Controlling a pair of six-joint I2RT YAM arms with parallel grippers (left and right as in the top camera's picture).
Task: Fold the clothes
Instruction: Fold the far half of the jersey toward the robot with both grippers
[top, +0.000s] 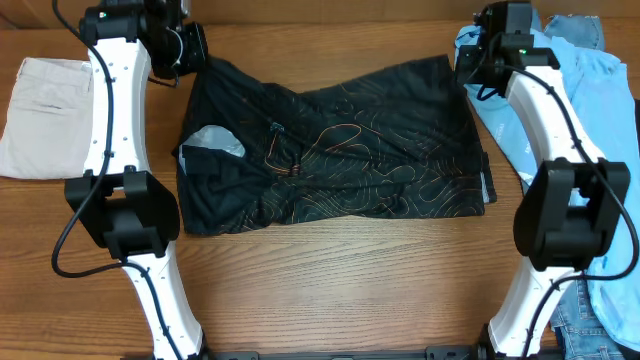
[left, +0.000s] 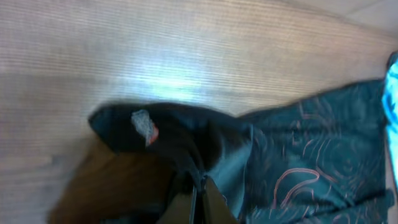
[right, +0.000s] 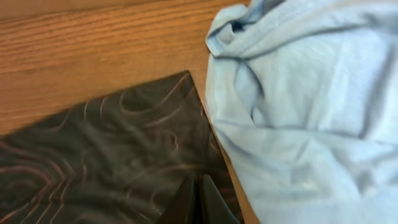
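Overhead view shows a black sports shirt with thin orange wavy lines (top: 330, 150) lying crumpled and partly doubled over in the middle of the brown wooden worktop (top: 330, 290), with a pale grey patch of its inner side (top: 215, 140) showing at its left edge. The left tool (top: 188, 50) sits at the shirt's upper left corner, and the right tool (top: 468, 65) at its upper right corner.

From the left wrist view, the left tool (left: 198, 200) at the bottom centre of the frame is pinched narrow on a bunched fold of the black cloth, which is raised off the worktop and throws a dark shadow beneath it; a small grey and orange logo (left: 144, 126) shows on that fold.

From the right wrist view, the right tool (right: 198, 199) has its fingers pressed together in the air above the shirt's cloth close to its right edge, just beside a rumpled light blue garment (right: 311, 112) that fills the right of the frame.

At the left edge of the overhead frame lies a folded beige garment (top: 40, 115), well apart from the shirt, and blue denim jeans (top: 580, 320) lie at the lower right
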